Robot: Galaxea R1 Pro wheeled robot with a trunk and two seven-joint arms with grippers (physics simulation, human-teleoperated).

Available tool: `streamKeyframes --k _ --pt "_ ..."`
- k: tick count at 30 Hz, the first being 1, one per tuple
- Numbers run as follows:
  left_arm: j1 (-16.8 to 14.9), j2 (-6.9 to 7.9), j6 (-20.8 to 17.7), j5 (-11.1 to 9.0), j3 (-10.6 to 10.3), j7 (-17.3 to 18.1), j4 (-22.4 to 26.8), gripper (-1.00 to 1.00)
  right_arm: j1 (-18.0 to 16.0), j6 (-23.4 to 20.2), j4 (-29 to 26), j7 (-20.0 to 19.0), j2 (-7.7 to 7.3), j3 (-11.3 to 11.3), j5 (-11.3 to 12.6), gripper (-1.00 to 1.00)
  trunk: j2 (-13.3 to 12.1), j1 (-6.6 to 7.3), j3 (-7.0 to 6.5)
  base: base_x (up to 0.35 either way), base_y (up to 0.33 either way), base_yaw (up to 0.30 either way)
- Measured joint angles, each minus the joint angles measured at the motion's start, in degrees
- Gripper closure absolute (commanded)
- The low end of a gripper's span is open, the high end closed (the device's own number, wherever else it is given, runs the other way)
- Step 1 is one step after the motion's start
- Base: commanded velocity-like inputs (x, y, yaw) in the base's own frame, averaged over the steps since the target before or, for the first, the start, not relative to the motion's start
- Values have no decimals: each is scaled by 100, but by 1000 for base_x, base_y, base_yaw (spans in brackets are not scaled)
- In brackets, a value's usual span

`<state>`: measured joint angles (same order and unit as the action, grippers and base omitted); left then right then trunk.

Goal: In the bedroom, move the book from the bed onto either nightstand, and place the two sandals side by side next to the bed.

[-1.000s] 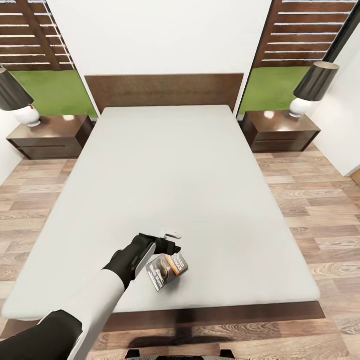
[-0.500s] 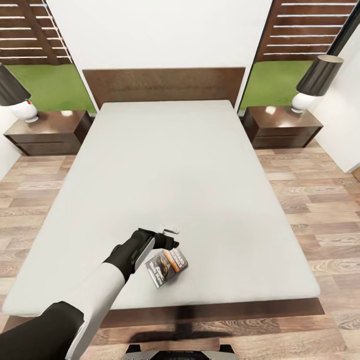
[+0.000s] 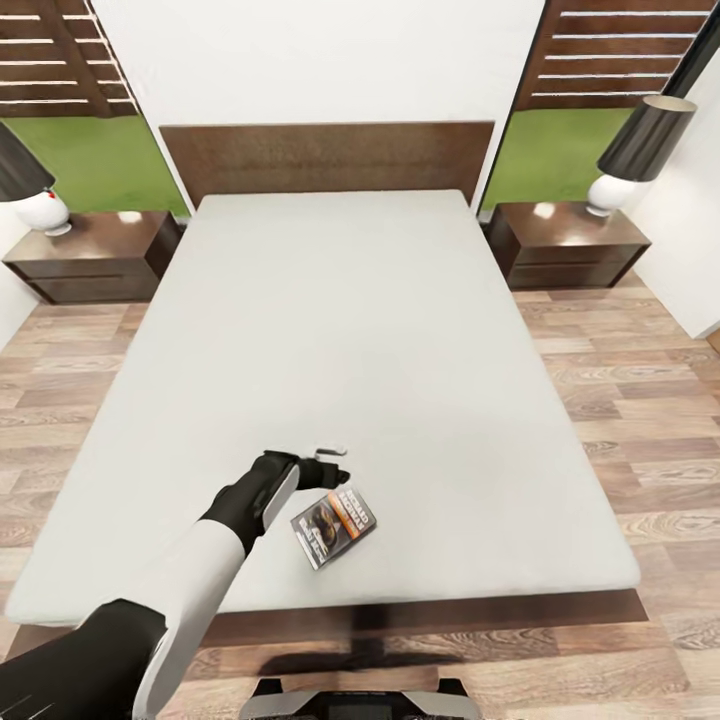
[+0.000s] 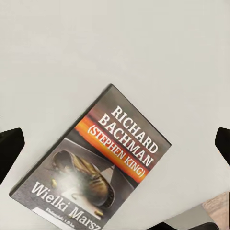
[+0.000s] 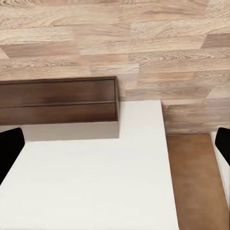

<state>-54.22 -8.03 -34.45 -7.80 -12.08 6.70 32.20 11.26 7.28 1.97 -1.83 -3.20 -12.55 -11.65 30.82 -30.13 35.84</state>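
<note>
Bedroom: white wall behind the bed (image 3: pixel 330 320), wood-plank floor (image 3: pixel 640 420) on both sides, windows at the far corners showing grass and a slatted fence.
Book (image 3: pixel 334 526): lies flat on the pale mattress, near the foot edge and left of centre; cover up, turned at an angle to the bed edges. The left wrist view shows the same book (image 4: pixel 96 167) with white title lettering, an orange band and a dark oval picture.
Left tool (image 3: pixel 322 462): hovers over the mattress just beyond the book's far corner; its two dark fingers (image 4: pixel 10 146) stand wide apart at opposite edges of the left wrist view, with the book lying between them and nothing gripped. Contact with the book: none seen.
Right tool: finger ends (image 5: pixel 9 148) sit at opposite edges of the right wrist view, spread wide, holding nothing; below it are plank floor and a dark brown wooden piece beside a pale flat surface.
Bed frame: dark brown platform and low headboard (image 3: pixel 326 156).
Left nightstand (image 3: pixel 92 254): dark wood, beside the head of the bed, carrying a white-based lamp with a dark shade (image 3: pixel 25 185).
Right nightstand (image 3: pixel 570 242): matching, with a matching lamp (image 3: pixel 632 150).
</note>
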Motion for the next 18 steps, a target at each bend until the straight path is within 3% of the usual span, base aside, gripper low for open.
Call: streamKeyframes --k 18 --pt "-7 -4 25 -12 160 -36 9 -100 0 0 -3 3 61 11 -145 -100 0 0 168 0 0 0"
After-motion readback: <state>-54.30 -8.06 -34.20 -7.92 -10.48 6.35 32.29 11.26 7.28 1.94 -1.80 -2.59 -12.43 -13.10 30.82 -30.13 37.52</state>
